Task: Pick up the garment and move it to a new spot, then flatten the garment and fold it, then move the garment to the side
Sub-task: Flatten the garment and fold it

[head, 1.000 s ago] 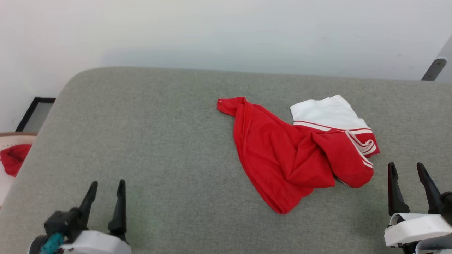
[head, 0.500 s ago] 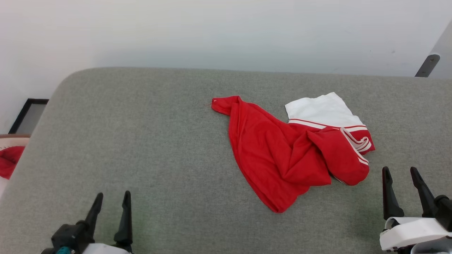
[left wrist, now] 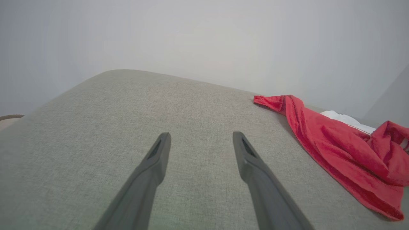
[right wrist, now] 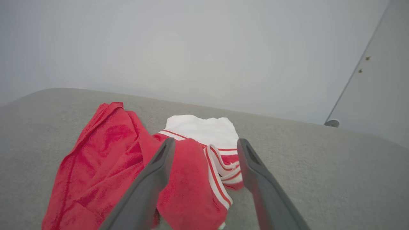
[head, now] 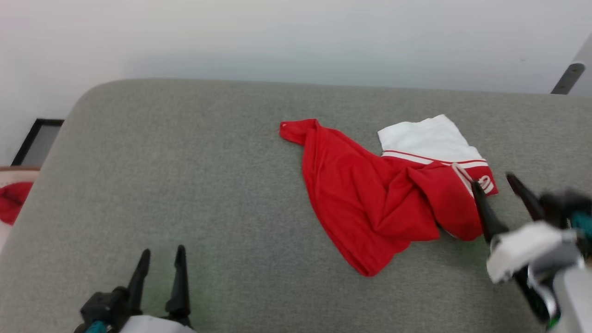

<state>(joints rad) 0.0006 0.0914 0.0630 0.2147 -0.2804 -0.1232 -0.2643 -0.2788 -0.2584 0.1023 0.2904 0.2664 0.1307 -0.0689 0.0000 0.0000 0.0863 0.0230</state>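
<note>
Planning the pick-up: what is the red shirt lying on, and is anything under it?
The garment lies crumpled on the grey cushion, its white sleeve flat on the fabric. Whatever its folds cover is hidden.

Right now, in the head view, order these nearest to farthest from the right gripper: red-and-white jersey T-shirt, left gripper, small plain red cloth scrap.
1. Red-and-white jersey T-shirt: at the fingertips of the right gripper.
2. Left gripper: lower left, over the grey cushion.
3. Small plain red cloth scrap: far left edge, off the cushion.

Crumpled garment (head: 365, 208) on grey fabric surface (head: 185, 175)
</note>
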